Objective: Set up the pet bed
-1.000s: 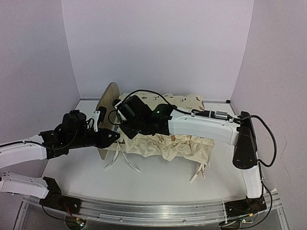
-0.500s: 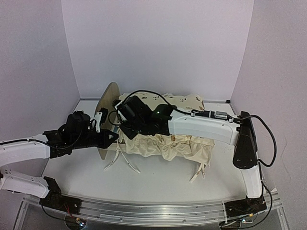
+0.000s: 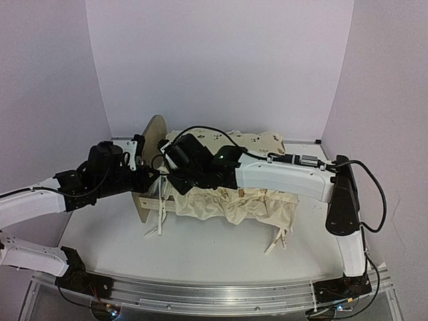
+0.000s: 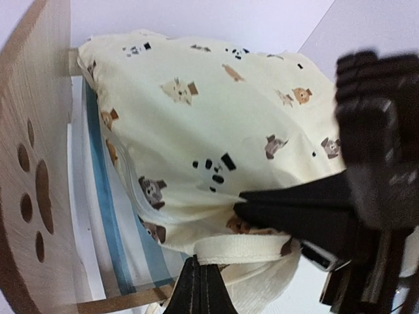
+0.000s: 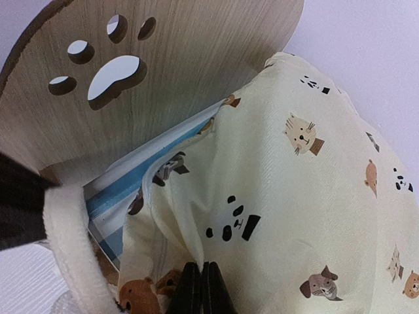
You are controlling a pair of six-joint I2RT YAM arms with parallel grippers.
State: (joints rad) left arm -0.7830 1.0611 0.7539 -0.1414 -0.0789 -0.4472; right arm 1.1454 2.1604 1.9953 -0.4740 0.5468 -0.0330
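The pet bed (image 3: 154, 134) sits mid-tabletop (image 3: 221, 247), headboard toward 9 o'clock, and could tip or skid if the cream animal-print cushion (image 3: 231, 204) draped over it is tugged unevenly: the left end effector (image 4: 200, 288) and right end effector (image 5: 201, 288) are both clamped shut on its fabric near the headboard. Plain pale walls (image 3: 221, 60) enclose the smooth white surface, which is likely slippery.
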